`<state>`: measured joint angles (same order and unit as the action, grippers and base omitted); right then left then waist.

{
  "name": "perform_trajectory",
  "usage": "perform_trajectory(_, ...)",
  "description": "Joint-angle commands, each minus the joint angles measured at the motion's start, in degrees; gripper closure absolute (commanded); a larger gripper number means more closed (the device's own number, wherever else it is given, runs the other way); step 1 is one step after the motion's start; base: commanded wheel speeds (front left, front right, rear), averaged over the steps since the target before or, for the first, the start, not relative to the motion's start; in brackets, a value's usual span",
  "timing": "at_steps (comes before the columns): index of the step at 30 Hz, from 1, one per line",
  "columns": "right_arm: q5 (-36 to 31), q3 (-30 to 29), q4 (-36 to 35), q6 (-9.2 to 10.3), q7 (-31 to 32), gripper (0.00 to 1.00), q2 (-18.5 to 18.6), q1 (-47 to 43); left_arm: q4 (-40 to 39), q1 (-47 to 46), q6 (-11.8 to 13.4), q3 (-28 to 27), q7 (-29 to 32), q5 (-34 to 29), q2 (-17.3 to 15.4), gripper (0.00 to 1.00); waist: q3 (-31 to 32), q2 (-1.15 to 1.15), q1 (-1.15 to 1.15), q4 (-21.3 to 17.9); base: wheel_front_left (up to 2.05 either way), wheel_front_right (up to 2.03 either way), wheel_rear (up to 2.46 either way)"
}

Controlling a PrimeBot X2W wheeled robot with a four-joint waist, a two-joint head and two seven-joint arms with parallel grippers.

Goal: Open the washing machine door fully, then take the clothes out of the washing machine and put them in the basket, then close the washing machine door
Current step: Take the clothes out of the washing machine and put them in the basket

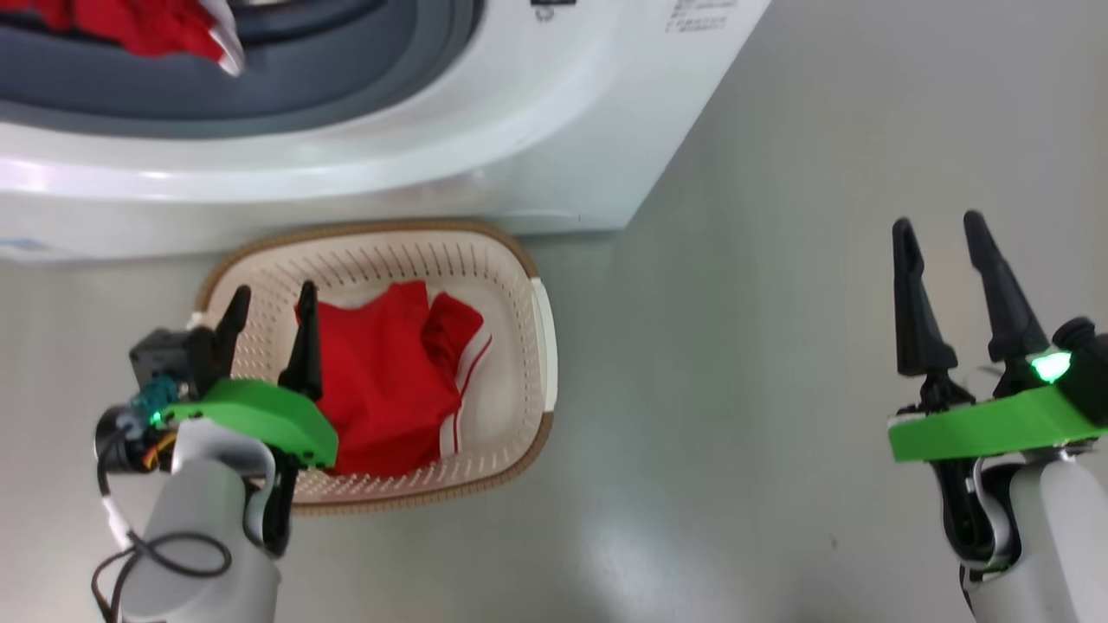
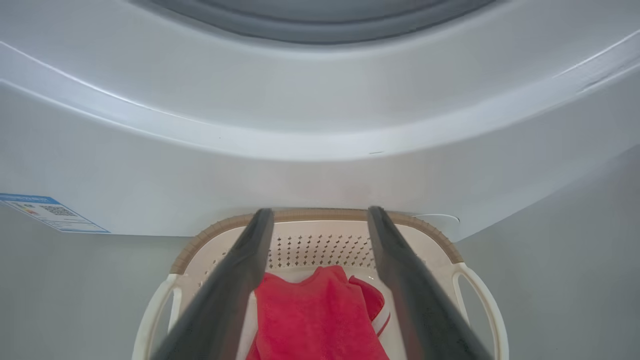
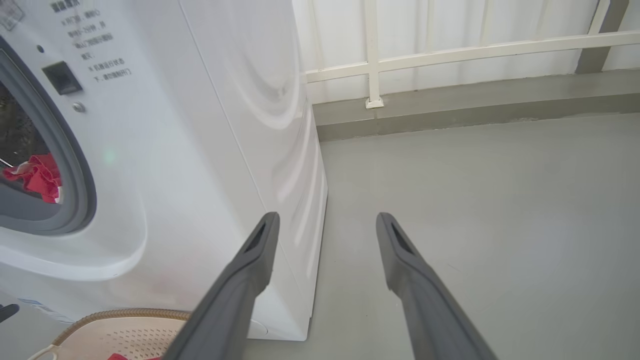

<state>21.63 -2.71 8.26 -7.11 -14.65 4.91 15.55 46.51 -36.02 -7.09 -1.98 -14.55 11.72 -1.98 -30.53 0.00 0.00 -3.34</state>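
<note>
**Washing machine** (image 1: 450,147): one. White, front-loading, standing on the grey floor (image 1: 779,389). One grey gasket (image 1: 303,78) rings its opening. One blue sticker (image 2: 52,212) sits low on the front panel.

**Basket** (image 1: 512,285): one. Cream and perforated, with a brown rim. It is on the floor, pushed up against the foot of the washing machine, directly below the opening. My left wrist view counts two side handles.

**Clothes**: two red pieces counted.
- The first garment (image 1: 389,381) is red with white stripes along one edge. It lies crumpled inside the basket and covers much of the bottom.
- The second garment (image 1: 138,26) is red with white trim. It lies in the machine's opening, draped over the lower part of the gasket. Whether that bundle is one piece or several, I cannot tell.

**My left end effector** (image 1: 273,290): one, with two dark fingers spread wide and nothing between them. It hangs over the left half of the basket, fingertips pointing toward the washing machine. The first garment shows between the fingers from my wrist. In the head view one finger overlaps the cloth's left edge, and I cannot tell whether it touches.

**My right end effector** (image 1: 938,221): one, with two dark fingers spread wide and holding nothing. It is over bare floor, well apart from the basket, off the machine's right side.

**Railing** (image 3: 450,50): one, white, along the far wall.
</note>
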Motion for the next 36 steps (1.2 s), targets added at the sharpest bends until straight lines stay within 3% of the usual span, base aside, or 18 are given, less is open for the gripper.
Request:
perform_trajectory(1, -0.1, 1.4, -0.9, -0.37, -0.3, 0.00, 0.4, -1.8, -2.2, 2.7, -0.2, -1.8, -0.4, -0.5, -1.2, 0.00, 3.8, 0.00, 0.00, 0.3, 0.00, 0.00, 0.00)
perform_trajectory(17, 0.1, 1.5, 0.6, -0.37, -0.3, 0.00, 1.1, -8.6, -17.2, 15.4, -0.4, -2.9, -0.4, -2.5, -0.9, 0.00, 15.3, 0.00, 0.00, 1.0, 0.00, 0.00, 0.00)
perform_trajectory(36, 0.1, -0.2, -0.2, -0.37, -0.3, 0.00, 1.7, -17.2, -31.4, 29.9, -0.3, -2.4, -0.4, -1.9, -0.9, 0.00, 22.5, 0.00, 0.00, 3.0, 0.00, 0.00, 0.00)
